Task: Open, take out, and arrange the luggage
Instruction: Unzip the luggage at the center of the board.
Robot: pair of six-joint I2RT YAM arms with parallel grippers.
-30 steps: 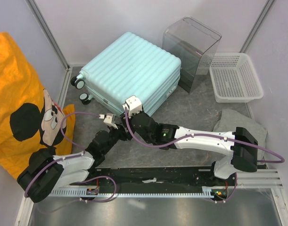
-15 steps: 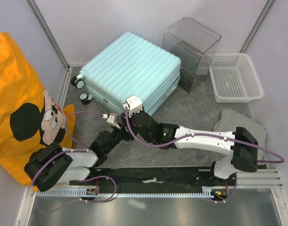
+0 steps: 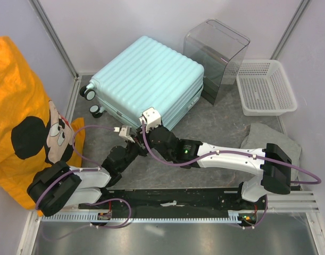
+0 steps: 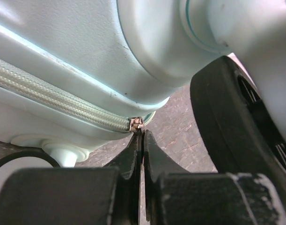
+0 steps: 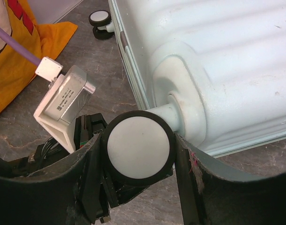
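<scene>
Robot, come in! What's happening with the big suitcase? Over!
Left gripper shut at zipper end. Right gripper clamped on wheel. Luggage closed, lying flat. Clear box close beside it.

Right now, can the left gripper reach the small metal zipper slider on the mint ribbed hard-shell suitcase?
Probably yes: left gripper is shut right beneath the zipper slider, nothing between.

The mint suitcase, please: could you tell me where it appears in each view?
Top external: suitcase lies flat, upper centre-left.
Left wrist: its shell fills the top, zipper seam below.
Right wrist: its corner fills the upper right.
Shared landmark: the black-rimmed wheel, also at the left-wrist view's right; hidden in the top view.
</scene>
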